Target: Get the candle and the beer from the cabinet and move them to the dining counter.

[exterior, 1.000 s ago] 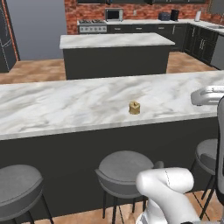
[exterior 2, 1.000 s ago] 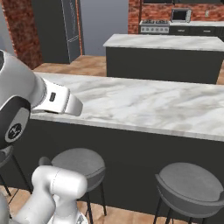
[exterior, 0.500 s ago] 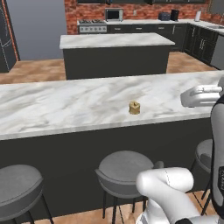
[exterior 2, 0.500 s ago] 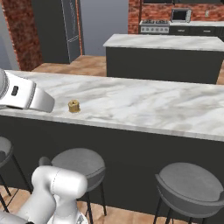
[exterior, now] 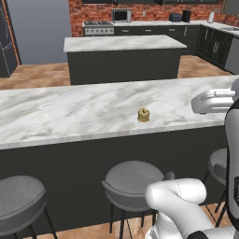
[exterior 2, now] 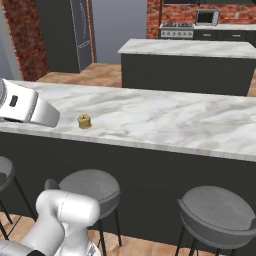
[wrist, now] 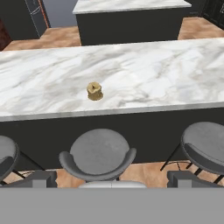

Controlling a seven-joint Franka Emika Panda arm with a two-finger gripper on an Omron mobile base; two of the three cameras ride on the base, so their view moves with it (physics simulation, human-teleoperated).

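Note:
The candle (exterior: pixel 143 115) (exterior 2: pixel 84 121) (wrist: pixel 95 91), a tiny squat tan-yellow cylinder, stands upright on the dining counter (exterior: pixel 70 116) (exterior 2: pixel 175 120) (wrist: pixel 166 78) near its front edge. In the hand view my gripper (wrist: pixel 112 180) hangs back from the counter, over the stools, well apart from the candle. It is open, its fingertips (wrist: pixel 35 179) far apart with nothing between them. A white link of my arm (exterior: pixel 214 100) (exterior 2: pixel 25 107) reaches over the counter edge beside the candle. The beer and the cabinet are out of view.
Round grey stools (exterior: pixel 133 179) (exterior 2: pixel 217 210) (wrist: pixel 98 153) line the counter's front. Beyond it stands a shorter marble-topped dark island (exterior: pixel 121 44) (exterior 2: pixel 190 47). At the back a brick wall carries a stove and microwave (exterior: pixel 121 15).
My arm has drawn away across the counter, uncovering the candle in the right base view. The candle has stayed in place and the gripper is still open.

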